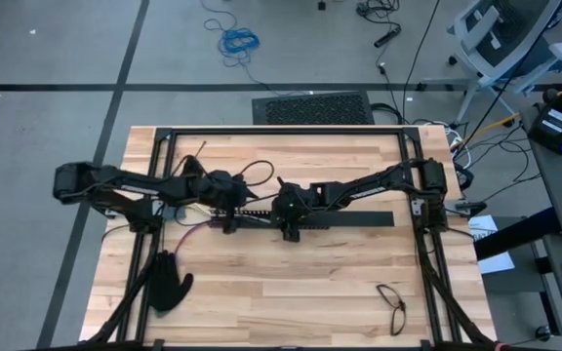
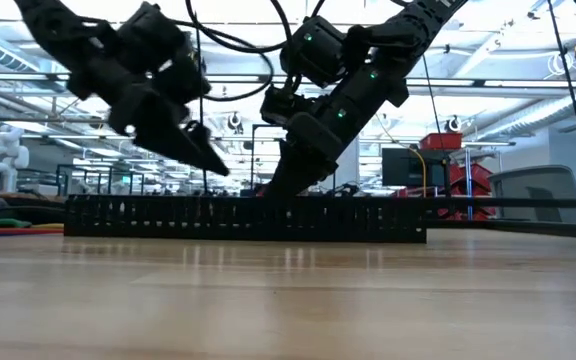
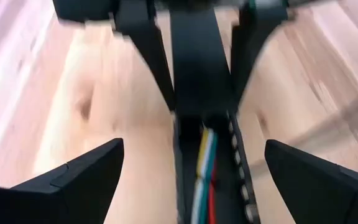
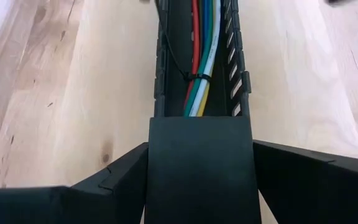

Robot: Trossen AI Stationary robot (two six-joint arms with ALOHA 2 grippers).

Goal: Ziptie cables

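A long black slotted bar [image 1: 359, 218] lies flat across the middle of the table. Part of its length is an open channel. The cables [image 4: 201, 43], red, blue, green, white and yellow, run inside it, with a thin dark ziptie [image 4: 197, 78] looped around them. My right gripper [image 4: 201, 146] is shut on the bar's closed part, near mid-table [image 1: 289, 224]. My left gripper [image 3: 194, 144] hangs open above the bar to the right gripper's left [image 1: 230, 211]. Its fingers are spread wide, clear of the bar and of the cables [image 3: 205, 168]. My right gripper pinches the bar's closed, flat-topped stretch [image 4: 201, 168] between its two fingers, one on each long side [image 4: 151, 155]. The fingers slant down from the table's right and lie across the bar. The bar stays flat on the table [image 2: 248, 218].
A black glove [image 1: 169, 283] lies near the front left and a pair of eyeglasses [image 1: 391, 304] near the front right. A black frame [image 1: 281, 130] runs along the table's far and side edges. Bare wood lies in front of the bar.
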